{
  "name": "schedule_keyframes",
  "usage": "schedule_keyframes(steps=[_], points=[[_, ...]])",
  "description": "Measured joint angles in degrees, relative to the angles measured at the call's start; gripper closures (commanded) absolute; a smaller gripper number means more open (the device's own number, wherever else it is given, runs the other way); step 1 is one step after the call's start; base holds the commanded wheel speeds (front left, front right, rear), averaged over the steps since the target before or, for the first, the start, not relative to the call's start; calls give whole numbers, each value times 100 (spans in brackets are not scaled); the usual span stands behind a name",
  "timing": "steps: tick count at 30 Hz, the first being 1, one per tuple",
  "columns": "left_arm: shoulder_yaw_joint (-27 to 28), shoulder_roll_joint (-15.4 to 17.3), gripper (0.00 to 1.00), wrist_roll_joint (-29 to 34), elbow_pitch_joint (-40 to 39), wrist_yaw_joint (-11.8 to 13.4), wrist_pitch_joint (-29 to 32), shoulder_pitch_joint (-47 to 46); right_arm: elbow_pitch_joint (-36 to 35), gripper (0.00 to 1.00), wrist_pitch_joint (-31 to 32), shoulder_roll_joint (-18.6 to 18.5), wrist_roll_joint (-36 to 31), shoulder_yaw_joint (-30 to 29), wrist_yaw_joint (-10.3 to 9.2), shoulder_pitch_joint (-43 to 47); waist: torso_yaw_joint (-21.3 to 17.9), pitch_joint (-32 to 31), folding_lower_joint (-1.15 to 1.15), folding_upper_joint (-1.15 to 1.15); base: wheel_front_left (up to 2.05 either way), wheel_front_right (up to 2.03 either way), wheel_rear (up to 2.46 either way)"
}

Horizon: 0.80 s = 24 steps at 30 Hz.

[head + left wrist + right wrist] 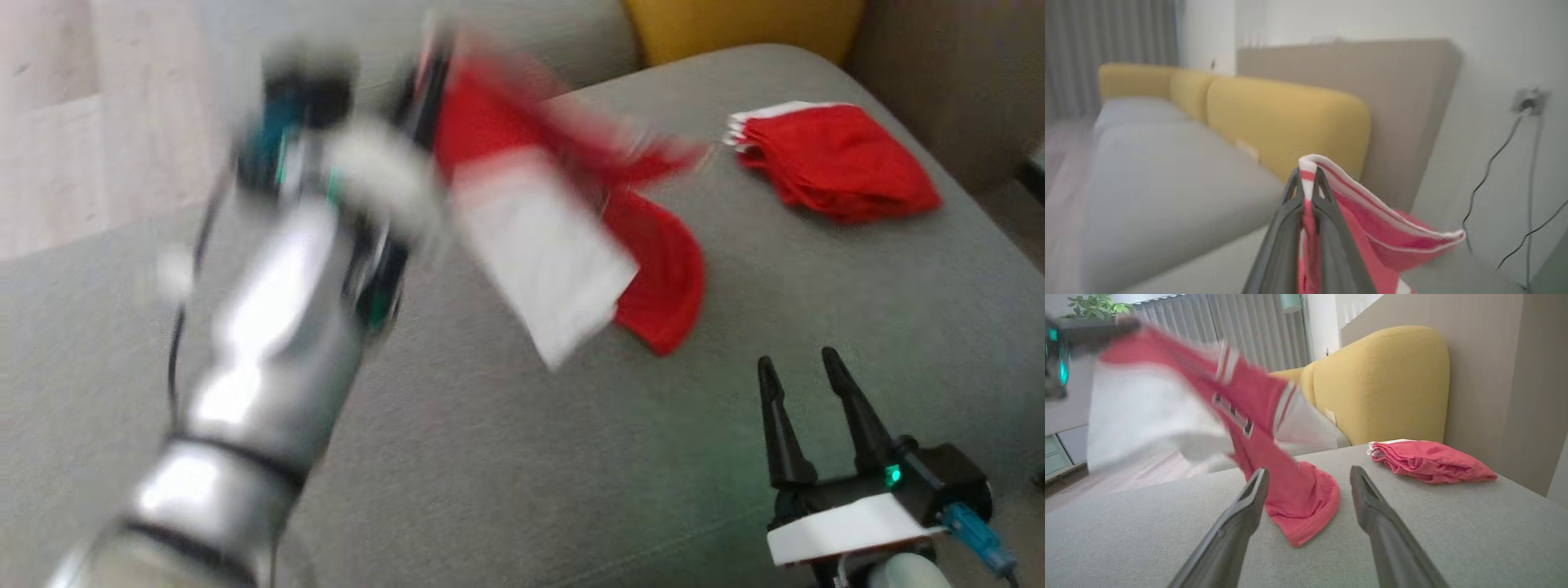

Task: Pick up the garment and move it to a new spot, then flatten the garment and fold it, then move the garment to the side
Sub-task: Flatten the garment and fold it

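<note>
Down near the robot, the right gripper (796,357) waits low over the grey sofa seat (490,490). Its two dark fingers are spread wide and they hold nothing.

A bit further out is the garment (543,245). It is red with a big white part. Most of it hangs in the air, but its red bottom end sits on the seat, just past the tips of the right gripper.

Up above, the left gripper (1307,173) is pinched tight on a striped edge of the garment. The cloth is squeezed between its two fingers. The silver left arm (269,327) and the top of the cloth look very blurry from the head, so I cannot say how the cloth is bunched up there.

Further back on the right lies a folded red pile (833,159), well apart from the hanging garment. Behind that is a yellow cushion (743,24).

I think the job right now is carrying the garment to a new spot. To do it well, the left gripper should keep its tight pinch and go high enough that the red end comes off the seat and does not drag. It should put the cloth on bare grey seat, away from the red pile. Laying the bottom end down first would help it land flat. The right gripper could grab another edge to pull it smooth.
</note>
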Motion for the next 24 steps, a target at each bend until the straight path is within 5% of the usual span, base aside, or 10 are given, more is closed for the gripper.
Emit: schedule_keyframes(steps=[8,18,19,20,21,24], points=[[546,653,100,64,157,298,5,2430,-77,0,0,2,-114,-79,0,-15,581,178,0,0,0,0,0],[1322,866,100,800,-665,535,5,2686,-73,0,0,2,-265,-105,0,-54,975,518,0,0,0,0,0],[1411,892,80,901,-714,549,5,2686,-73,0,0,3,-265,-101,0,-74,989,549,0,0,0,0,0],[1468,917,29,1007,-749,590,5,2686,-74,0,0,3,-265,-94,0,-102,995,577,0,0,0,0,0],[1519,938,0,1136,-775,626,5,2685,-70,0,0,3,-265,-81,0,-141,996,601,0,0,0,0,0],[1703,953,0,1443,-817,783,5,2685,-62,0,0,2,-288,-9,0,-215,955,650,0,0,0,0,0]])
